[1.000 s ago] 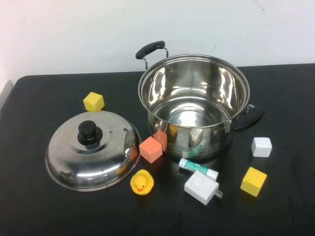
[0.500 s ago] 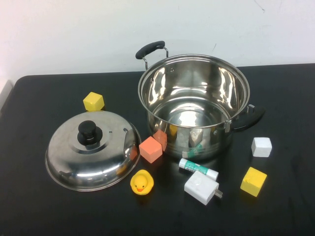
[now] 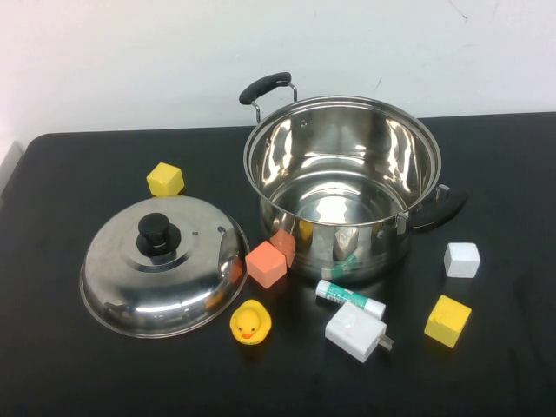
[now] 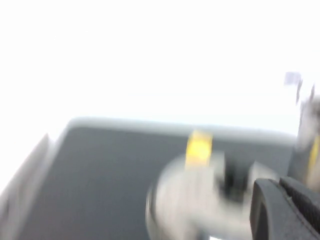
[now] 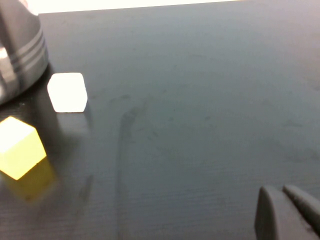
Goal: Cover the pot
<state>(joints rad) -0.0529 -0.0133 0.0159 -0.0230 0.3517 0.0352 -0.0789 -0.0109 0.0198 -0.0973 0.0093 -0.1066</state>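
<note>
- The large shiny stainless-steel pot (image 3: 341, 187) with two black side handles stands open on the black desk (image 3: 69, 165), right of centre near the back edge.
- The domed steel lid (image 3: 162, 265) with a black knob (image 3: 156, 233) rests knob-up to the pot's left, close beside it, but the knob is free for a top grasp.
- An orange block (image 3: 266, 264) and a yellow rubber duck (image 3: 250, 321) lie between lid and pot, probably as clutter.
- The left end effector (image 4: 285, 207) is over the lid's side of the desk; its fingers are shut.
- The right end effector (image 5: 285, 212) is beyond a white cube (image 5: 67, 92); its fingers are likewise shut.
</note>
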